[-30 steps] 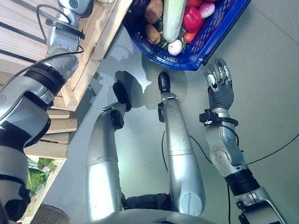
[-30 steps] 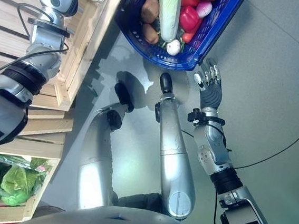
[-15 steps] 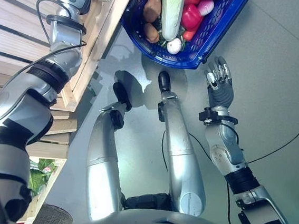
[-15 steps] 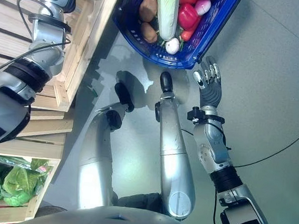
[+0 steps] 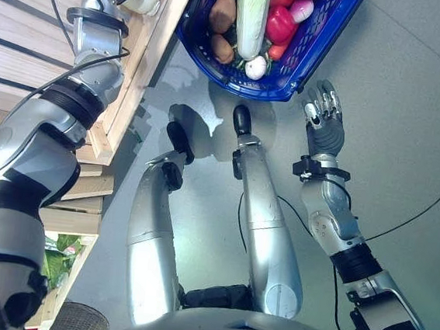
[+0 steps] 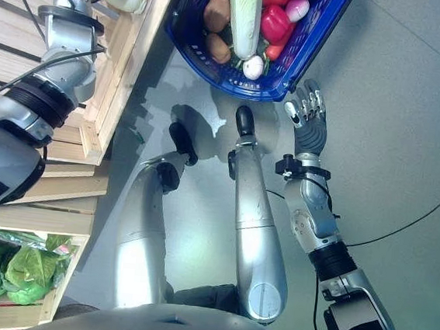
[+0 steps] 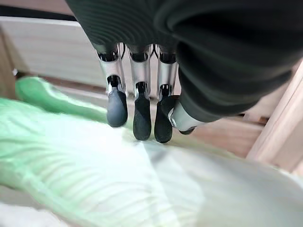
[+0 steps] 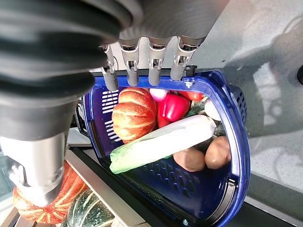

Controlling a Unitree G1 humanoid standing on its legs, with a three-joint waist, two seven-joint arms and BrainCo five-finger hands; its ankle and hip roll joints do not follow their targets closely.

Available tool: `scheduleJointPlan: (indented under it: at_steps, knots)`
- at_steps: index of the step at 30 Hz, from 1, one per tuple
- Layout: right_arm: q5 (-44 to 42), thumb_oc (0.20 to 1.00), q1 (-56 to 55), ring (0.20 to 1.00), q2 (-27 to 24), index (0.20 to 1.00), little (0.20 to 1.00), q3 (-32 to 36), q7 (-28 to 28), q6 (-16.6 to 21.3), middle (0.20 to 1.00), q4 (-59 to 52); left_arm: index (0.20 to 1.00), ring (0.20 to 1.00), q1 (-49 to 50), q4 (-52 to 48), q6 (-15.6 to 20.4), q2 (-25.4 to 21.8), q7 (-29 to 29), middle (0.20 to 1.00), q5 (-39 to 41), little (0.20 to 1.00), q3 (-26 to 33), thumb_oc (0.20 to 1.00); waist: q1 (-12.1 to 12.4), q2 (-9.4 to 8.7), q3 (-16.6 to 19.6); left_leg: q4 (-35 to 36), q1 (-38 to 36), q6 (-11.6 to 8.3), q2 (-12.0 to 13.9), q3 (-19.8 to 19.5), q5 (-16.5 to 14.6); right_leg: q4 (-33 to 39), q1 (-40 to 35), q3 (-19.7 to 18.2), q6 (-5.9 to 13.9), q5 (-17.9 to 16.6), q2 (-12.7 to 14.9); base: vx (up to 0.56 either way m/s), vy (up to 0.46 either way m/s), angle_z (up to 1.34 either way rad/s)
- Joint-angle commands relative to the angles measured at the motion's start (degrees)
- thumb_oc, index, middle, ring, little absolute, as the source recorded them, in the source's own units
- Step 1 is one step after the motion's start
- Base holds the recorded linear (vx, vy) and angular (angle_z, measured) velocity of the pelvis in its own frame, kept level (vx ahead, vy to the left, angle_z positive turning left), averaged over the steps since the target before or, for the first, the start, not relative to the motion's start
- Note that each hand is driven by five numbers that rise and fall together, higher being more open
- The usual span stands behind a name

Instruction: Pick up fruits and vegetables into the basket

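Wooden crate (image 5: 148,57) holds a pale green napa cabbage (image 7: 94,184) — probably leafy, soft; grasp its firmer body. Left hand (image 7: 137,106) fingers curl down over it; right hand (image 5: 324,116) hangs relaxed beside the blue basket (image 5: 325,42).

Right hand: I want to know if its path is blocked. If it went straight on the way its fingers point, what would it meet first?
Probably the blue basket. The right hand hangs open, fingers aimed at the near rim; height is unclear.
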State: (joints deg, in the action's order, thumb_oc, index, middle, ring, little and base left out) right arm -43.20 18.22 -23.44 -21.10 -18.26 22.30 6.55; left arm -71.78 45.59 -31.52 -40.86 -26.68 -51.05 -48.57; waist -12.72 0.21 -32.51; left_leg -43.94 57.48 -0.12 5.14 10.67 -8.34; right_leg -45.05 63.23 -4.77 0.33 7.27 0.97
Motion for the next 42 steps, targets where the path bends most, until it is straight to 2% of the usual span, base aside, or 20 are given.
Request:
scheduleJointPlan:
  at_steps: [1, 5, 7, 8, 14, 23, 26, 29, 31, 32, 38, 42]
  knots:
    - [2.1, 1.0, -2.42, 1.0, 1.29, 1.0, 1.0, 0.1, 1.21, 2.06, 1.0, -3.54, 0.2, 0.2, 3.75, 3.06, -4.71, -2.96, 0.22, 0.2, 7.68, 0.2, 3.61, 0.2, 0.75, -1.56, 2.72, 1.33, 0.07, -0.65, -1.47, 0.27, -1.57, 2.33, -4.04, 5.16, 2.84, -1.72, 0.88, 0.0, 0.0, 0.0]
    - [2.6, 1.0, -2.45, 1.0, 1.64, 1.0, 1.0, 0.0, 1.2, 1.64, 1.0, -3.88, 0.2, 0.2, 6.08, 4.21, -3.8, -2.32, -1.11, 0.2, 15.82, 0.2, 5.81, 0.2, 1.19, -1.62, 2.72, 2.1, -1.5, -0.82, -1.74, 0.01, -1.32, 3.47, -5.92, 5.52, 2.8, -1.73, 0.99, 0.0, 0.0, 0.0]
    - [2.67, 1.0, -2.48, 1.0, 1.74, 1.0, 1.0, 0.04, 1.28, 1.65, 1.0, -3.89, 0.2, 0.2, 6.73, 4.44, -3.61, -2.16, -1.46, 0.2, 17.13, 0.2, 6.35, 0.2, 1.3, -1.6, 2.72, 2.36, -1.82, -0.81, -1.82, -0.06, -1.24, 3.61, -6.23, 5.63, 2.79, -1.69, 1.04, -0.01, -0.016, -0.01]
    - [2.76, 1.0, -2.52, 1.0, 2.08, 1.0, 1.0, -0.1, 1.0, 1.4, 1.0, -4.1, 0.2, 0.2, 9.53, 4.16, -1.97, -1.35, -2.97, 0.2, 19.95, 0.2, 8.72, 0.2, 1.89, -1.62, 2.72, 2.69, -2.47, -0.99, -2.12, -0.52, -1.07, 4.1, -7.14, 5.94, 2.73, -1.67, 1.13, -0.01, -0.039, -0.01]
    - [3.5, 1.0, -2.33, 1.0, 2.59, 1.0, 1.0, -0.08, -0.05, 0.63, 1.0, -4.82, 0.2, 0.2, 15.35, 0.44, 2.58, -1.34, -1.02, 0.2, 16.76, 0.2, 12.15, 0.2, 3.36, -1.33, 2.72, 4.93, -4.05, -1.16, -2.83, -1.41, -0.13, 6.21, -9.1, 7.02, 2.44, -1.89, 1.42, -0.02, -0.038, 0.06]
    - [2.95, 1.0, -2.99, 1.0, 1.45, 1.0, 1.0, -0.22, -0.25, 1.98, 1.0, -5.43, 0.2, 0.2, 23.02, -5.17, 5.62, -2.32, -0.6, 0.2, 18.96, 0.2, 14.05, 0.2, 5.08, -0.93, 2.72, 6.96, -5.1, -1.33, -3.59, -2.46, 1.04, 8.03, -10.68, 7.99, 2.33, -2.13, 1.5, -0.03, -0.03, 0.12]
    - [3.03, 1.0, -3.41, 1.0, 1.15, 1.0, 1.0, 0.03, -0.3, 1.78, 1.0, -6.18, 0.2, 0.2, 24.6, -7.22, 7.04, -2.45, -1.93, 0.2, 20.48, 0.2, 15.21, 0.2, 5.49, -0.99, 2.72, 7.55, -5.4, -1.32, -3.82, -2.84, 1.34, 8.58, -11.06, 8.26, 2.39, -2.24, 1.44, -0.02, -0.033, 0.14]
    - [2.81, 1.0, -4.45, 1.0, 0.61, 1.0, 1.0, 0.45, -0.55, 1.71, 1.0, -7.43, 0.2, 0.2, 27.08, -11.27, 9.4, -3.37, -6.07, 0.2, 21.67, 0.2, 17.04, 0.2, 5.96, -1.02, 2.72, 7.49, -5.4, -1.18, -3.73, -2.96, 1.43, 8.87, -11.3, 8.5, 2.31, -2.29, 1.45, -0.02, -0.025, 0.08]
    - [2.44, 1.0, -5.59, 1.0, 0.27, 1.0, 1.0, 0.88, -0.25, 2.15, 1.0, -8.03, 0.636, 0.636, 28.81, -14.58, 10.68, -3.93, -10.14, 0.636, 20.95, 0.636, 18.04, 0.636, 6.22, -1.02, 2.72, 7.44, -5.27, -1.27, -3.81, -3.27, 1.49, 9.02, -11.35, 8.52, 2.36, -2.36, 1.44, -0.02, -0.025, 0.05]
    - [2.35, 1.0, -5.74, 1.0, 0.08, 1.0, 1.0, 1.1, 0.01, 2.29, 1.0, -8.23, 1.0, 1.0, 29.35, -16.12, 11.36, -4.39, -11.72, 1.0, 20.27, 1.0, 18.8, 1.0, 6.33, -1.0, 2.72, 7.65, -4.89, -1.28, -3.91, -3.36, 1.84, 9.37, -11.07, 8.57, 2.37, -2.72, 1.47, -0.02, -0.018, 0.04]
    - [1.9, 1.0, -9.28, 1.0, -0.97, 1.0, 1.0, 1.78, 1.76, 4.14, 1.0, -9.88, 1.0, 1.0, 35.32, -27.1, 15.06, -7.11, -24.67, 1.0, 10.43, 1.0, 24.51, 1.0, 6.98, -0.68, 2.72, 8.21, -5.13, -1.33, -3.99, -3.38, 1.83, 10.54, -11.55, 8.69, 2.37, -2.83, 1.53, -0.01, -0.003, 0.04]
    - [0.97, 1.0, -10.31, 1.0, -1.48, 1.0, 1.0, 1.95, 2.83, 4.58, 1.0, -10.11, 1.0, 1.0, 36.95, -31.38, 15.17, -8.38, -26.29, 1.0, 2.11, 1.0, 25.8, 1.0, 6.93, -0.61, 2.72, 7.82, -4.94, -1.43, -3.86, -3.39, 1.52, 10.03, -11.28, 8.9, 2.38, -2.59, 1.72, 0.0, 0.0, 0.0]
